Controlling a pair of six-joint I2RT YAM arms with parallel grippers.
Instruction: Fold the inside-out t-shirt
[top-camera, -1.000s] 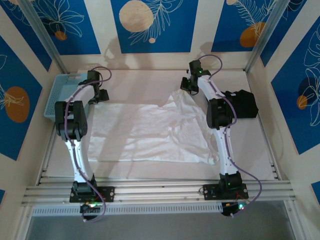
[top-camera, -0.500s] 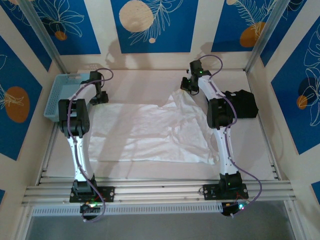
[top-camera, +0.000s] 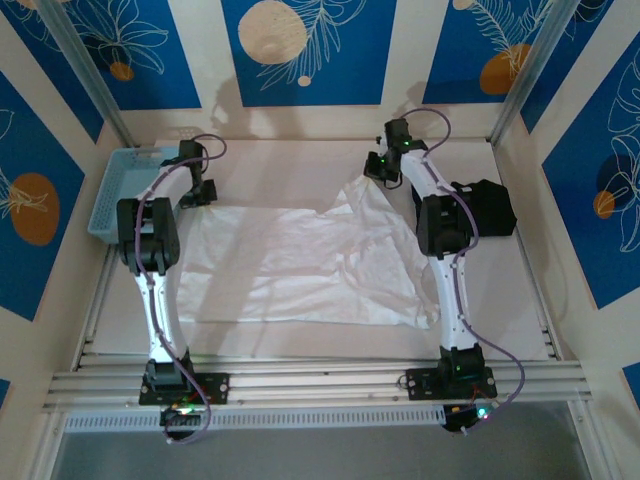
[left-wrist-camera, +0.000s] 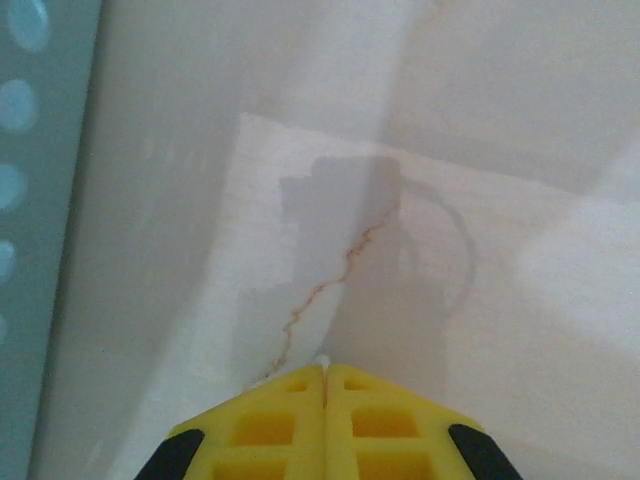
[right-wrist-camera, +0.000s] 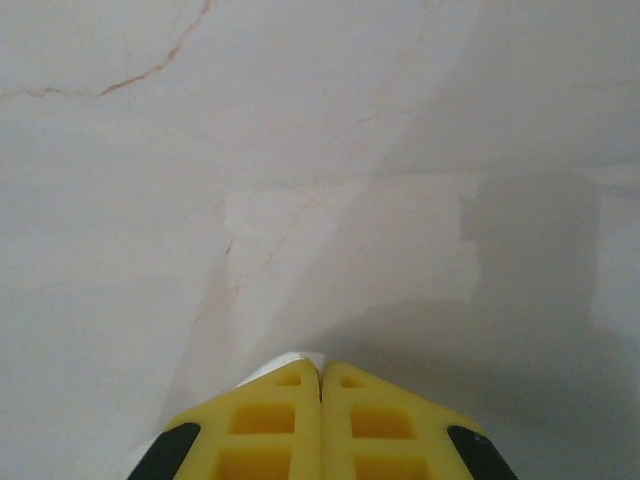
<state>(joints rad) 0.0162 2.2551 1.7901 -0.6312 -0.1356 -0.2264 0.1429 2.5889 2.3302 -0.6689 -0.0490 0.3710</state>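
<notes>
Here, the biggest thing is the pale table (top-camera: 310, 160). Most of its middle is covered by the white t-shirt (top-camera: 290, 265). The t-shirt lies spread out and mostly flat between the two arms, so its edges are easy to reach. Its far right part is pulled up into a little peak, because something holds it there.

Next comes the blue basket (top-camera: 115, 190) at the far left, just beside the t-shirt's far left corner but not on it. A black folded garment (top-camera: 488, 205) sits at the right, out of the way of the folding.

Smallest are the grippers. The right gripper (top-camera: 385, 172) sits at the top of that peak. Its yellow fingers (right-wrist-camera: 230, 405) are pressed together with a bit of white cloth poking out at the tips, so it is pinching the t-shirt. The left gripper (top-camera: 200, 193) is down at the far left corner. Its fingers (left-wrist-camera: 290, 385) are pressed together too. A tiny white bit shows between the tips, so I think it has pinched that corner. With both far corners held, the arms look ready to lift the far edge over for a fold.
</notes>
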